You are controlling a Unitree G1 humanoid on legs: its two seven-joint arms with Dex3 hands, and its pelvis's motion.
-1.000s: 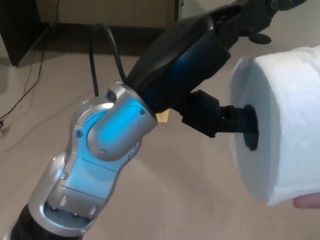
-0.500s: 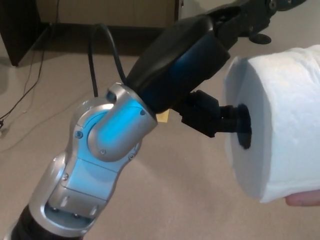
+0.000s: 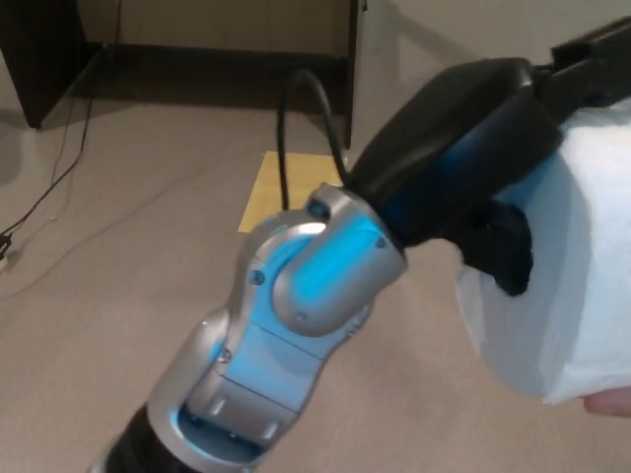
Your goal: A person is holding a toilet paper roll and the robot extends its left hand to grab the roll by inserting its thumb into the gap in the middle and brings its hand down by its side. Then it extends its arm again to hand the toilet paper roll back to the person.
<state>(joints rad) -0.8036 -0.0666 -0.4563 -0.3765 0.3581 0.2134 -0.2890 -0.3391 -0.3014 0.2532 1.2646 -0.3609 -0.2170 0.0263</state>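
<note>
Nearest to us, the silver and blue-lit wrist joint [image 3: 296,305] of the left arm fills the lower middle, rising over plain beige carpet [image 3: 89,325]. Up and right, we follow the black left hand [image 3: 493,187], pressed against the flat end of the toilet paper roll [image 3: 572,286] at the right edge. Its thumb [image 3: 508,251] sits right at the roll's centre, probably pushed into the core, though the hole itself is hidden from us. We can't tell how the two fingers [image 3: 592,64] sit; they run out of frame over the roll. The roll lies on its side, long axis roughly level, flat end facing the arm. A person's fingertip [image 3: 611,402] shows just beneath it. Farther back, a yellow sheet [image 3: 271,187] lies on the carpet, thin cables [image 3: 59,168] trail at left, and dark furniture [image 3: 197,39] lines the wall.
</note>
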